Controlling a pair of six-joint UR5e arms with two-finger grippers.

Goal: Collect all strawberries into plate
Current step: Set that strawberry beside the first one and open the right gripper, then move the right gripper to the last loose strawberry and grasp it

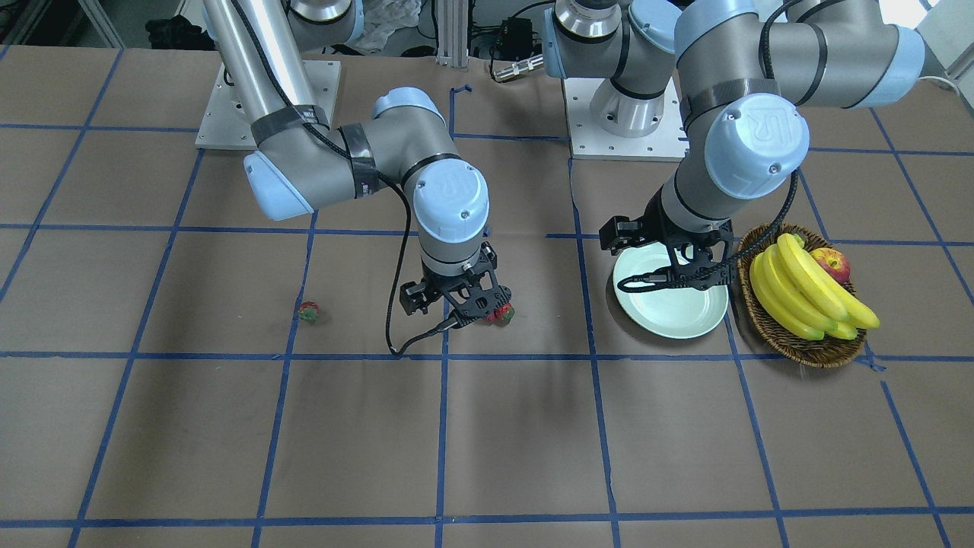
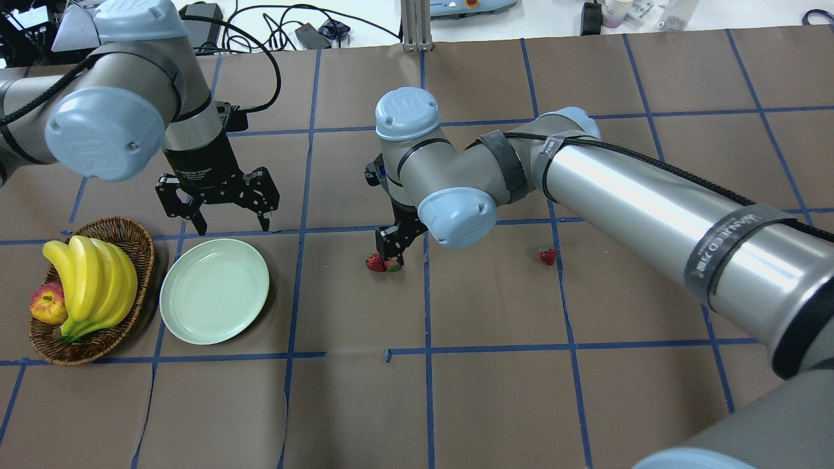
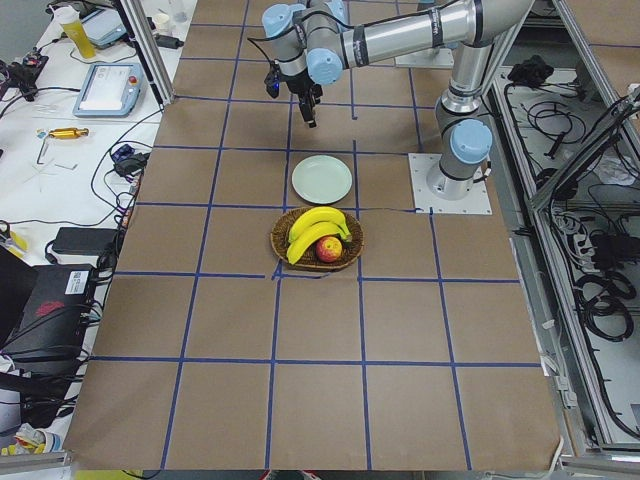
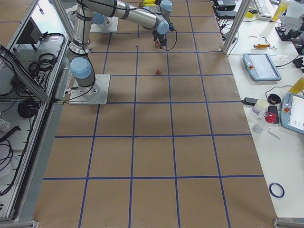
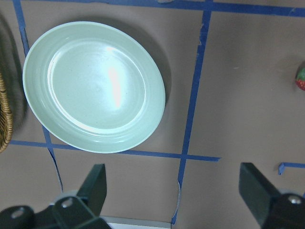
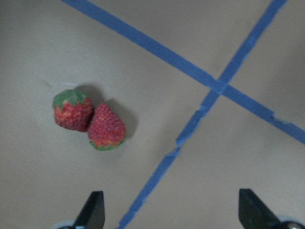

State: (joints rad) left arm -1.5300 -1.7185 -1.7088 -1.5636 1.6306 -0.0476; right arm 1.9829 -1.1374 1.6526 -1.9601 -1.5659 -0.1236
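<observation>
Right gripper (image 6: pixel 174 212): jaws spread wide, nothing held. In the right wrist view both fingers (image 6: pixel 95 210) stand clear of the fruit. The first strawberry (image 6: pixel 73 110) and the second strawberry (image 6: pixel 107 129) lie on the table (image 2: pixel 495 391), touching each other, ahead of the fingertips and offset toward the finger at that view's left. A crossing of blue tape (image 6: pixel 217 88) lies ahead of the other finger. The third strawberry (image 2: pixel 548 255) rests on the table well apart from this gripper, out on the robot's right side of it.

Left gripper (image 2: pixel 233 225): jaws spread wide, nothing held. In the left wrist view the plate (image 5: pixel 95 86) lies ahead of the fingertips, offset toward the finger at that view's left; no finger touches it. In the overhead view the plate sits just on the robot's side of this gripper. The basket (image 2: pixel 140 247) with bananas (image 2: pixel 91 280) and an apple (image 2: pixel 47 305) stands just beside the plate, on the side away from the right gripper
</observation>
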